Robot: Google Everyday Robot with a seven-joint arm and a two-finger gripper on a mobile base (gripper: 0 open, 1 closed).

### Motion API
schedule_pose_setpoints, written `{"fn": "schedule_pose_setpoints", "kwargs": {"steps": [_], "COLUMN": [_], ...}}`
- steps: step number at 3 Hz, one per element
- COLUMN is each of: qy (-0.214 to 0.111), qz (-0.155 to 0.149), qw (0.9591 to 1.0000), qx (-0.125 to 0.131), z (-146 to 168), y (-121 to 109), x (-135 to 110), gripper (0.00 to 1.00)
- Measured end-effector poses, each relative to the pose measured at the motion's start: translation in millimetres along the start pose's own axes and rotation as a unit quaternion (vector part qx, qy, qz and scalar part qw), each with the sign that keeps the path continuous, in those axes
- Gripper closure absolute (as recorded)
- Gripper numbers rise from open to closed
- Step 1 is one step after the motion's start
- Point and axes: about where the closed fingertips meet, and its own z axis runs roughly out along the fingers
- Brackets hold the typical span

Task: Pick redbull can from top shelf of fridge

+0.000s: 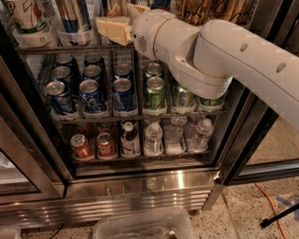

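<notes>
The fridge (140, 184) stands open in front of me, with steel below and black door frames. Its top shelf (60, 48) is a dark wire rack with clear lane trays along the top edge of the view. Tall slim blue-and-silver redbull cans (74, 14) stand in a tray there at upper left, their tops cut off by the picture edge. My gripper (122, 18) is at the top shelf, just right of those cans, at the end of the big white arm (219, 51). The arm hides what is behind it.
A white carton (25, 18) stands left of the redbull cans. The middle rack holds short blue cans (88, 88) and green cans (154, 91). The bottom shelf holds red cans (81, 147) and water bottles (154, 137). A clear bin (145, 226) and an orange cable (271, 200) lie on the floor.
</notes>
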Motion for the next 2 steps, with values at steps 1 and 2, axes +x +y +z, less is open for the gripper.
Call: {"fn": "schedule_pose_setpoints", "kwargs": {"steps": [1,2], "qy": [-0.006,-0.017], "qz": [-0.002,-0.006], "qw": [1.0000,0.9998], "qx": [0.001,-0.001], "z": [-2.5,-6.6], "y": [1.4,3.0], "x": [-4.2,-11.4], "gripper": [1.00,1.00]}}
